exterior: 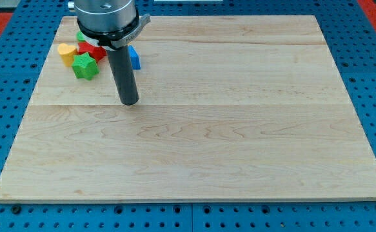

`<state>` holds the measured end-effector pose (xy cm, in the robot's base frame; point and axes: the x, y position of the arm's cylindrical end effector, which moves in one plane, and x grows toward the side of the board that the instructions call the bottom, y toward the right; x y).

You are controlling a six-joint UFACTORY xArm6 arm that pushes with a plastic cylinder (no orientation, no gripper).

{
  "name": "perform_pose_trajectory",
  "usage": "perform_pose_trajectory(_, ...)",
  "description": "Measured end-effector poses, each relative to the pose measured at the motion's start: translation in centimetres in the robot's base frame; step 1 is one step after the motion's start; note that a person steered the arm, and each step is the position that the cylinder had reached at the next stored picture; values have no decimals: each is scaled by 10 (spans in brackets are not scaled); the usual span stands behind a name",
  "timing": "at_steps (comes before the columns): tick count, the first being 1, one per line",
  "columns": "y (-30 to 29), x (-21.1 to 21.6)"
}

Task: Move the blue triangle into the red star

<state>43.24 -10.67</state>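
tip (129, 102) bare rod, nothing to open or close | blue triangle (135, 58) at its 12 o'clock, near, partly hidden behind rod | red star (92, 51) at triangle's 9 o'clock, just beside | push likely leftward

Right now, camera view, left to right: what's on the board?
Yellow block → green star → red star → my tip → blue triangle, partly hidden behind the rod.
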Motion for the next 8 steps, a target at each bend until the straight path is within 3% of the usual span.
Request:
perform_pose_trajectory(4,79,-13)
perform_pose_trajectory(6,64,-89)
perform_pose_trajectory(8,67,-120)
